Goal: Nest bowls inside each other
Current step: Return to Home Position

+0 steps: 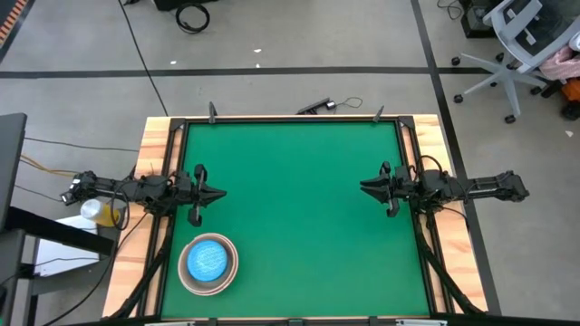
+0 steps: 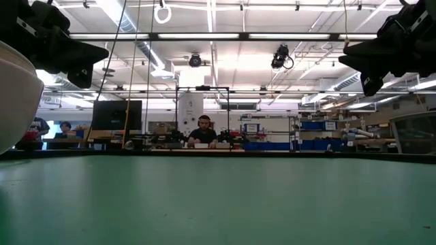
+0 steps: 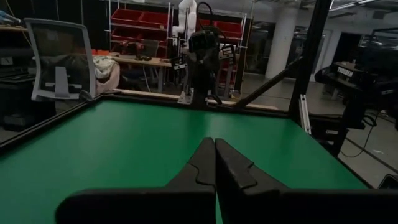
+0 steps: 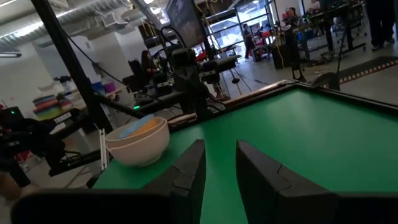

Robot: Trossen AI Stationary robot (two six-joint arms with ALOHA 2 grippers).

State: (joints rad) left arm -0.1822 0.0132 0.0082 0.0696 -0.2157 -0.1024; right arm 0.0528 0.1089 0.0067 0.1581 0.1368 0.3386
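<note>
The bowls stand as one nested stack (image 1: 208, 263) on the green table near its near-left corner. The outer bowl is white (image 4: 138, 144), and a pale-speckled blue bowl (image 1: 208, 260) lies innermost with a tan rim showing around it. In the low view the white bowl (image 2: 13, 88) fills the left edge. My left gripper (image 1: 222, 192) hangs shut above the table's left side, just beyond the stack, pointing level toward the right. My right gripper (image 1: 362, 187) hovers at the right side, pointing level toward the left, its fingers (image 4: 186, 165) a little apart with nothing between them.
A black frame (image 1: 154, 181) borders the green mat (image 1: 299, 217). A person sits at a bench (image 2: 202, 136) in the room beyond the far edge. An office chair (image 1: 521, 41) stands on the floor at the back right.
</note>
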